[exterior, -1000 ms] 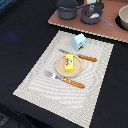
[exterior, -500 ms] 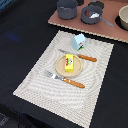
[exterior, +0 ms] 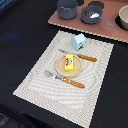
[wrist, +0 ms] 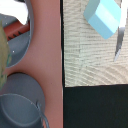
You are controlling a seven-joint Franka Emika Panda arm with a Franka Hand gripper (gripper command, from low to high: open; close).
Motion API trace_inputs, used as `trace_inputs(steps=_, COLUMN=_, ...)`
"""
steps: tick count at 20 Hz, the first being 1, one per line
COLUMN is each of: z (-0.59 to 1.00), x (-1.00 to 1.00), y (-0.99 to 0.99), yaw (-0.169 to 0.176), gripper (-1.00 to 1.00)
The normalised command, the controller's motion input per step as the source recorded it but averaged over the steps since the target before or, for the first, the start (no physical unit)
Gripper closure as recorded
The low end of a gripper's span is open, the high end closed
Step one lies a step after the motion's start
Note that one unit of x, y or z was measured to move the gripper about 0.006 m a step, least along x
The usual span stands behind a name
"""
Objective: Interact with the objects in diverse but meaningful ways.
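Placemat is carrying a mock place setting, you're seeing: yellow pack lying centred on the wooden plate, blue-and-white box standing near the mat's far edge; gripper isn't showing in the exterior view, so I cannot tell its state from there.

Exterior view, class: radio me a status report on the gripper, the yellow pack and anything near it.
Gripper not in view in the exterior camera. Yellow pack flat on round plate, mid placemat. Knife and fork flank the plate; blue-and-white box stands beyond.
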Motion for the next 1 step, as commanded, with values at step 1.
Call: trace_inputs(steps=1, z=0.00, x=0.00, y=0.00, yaw=0.000, gripper=-1.00)
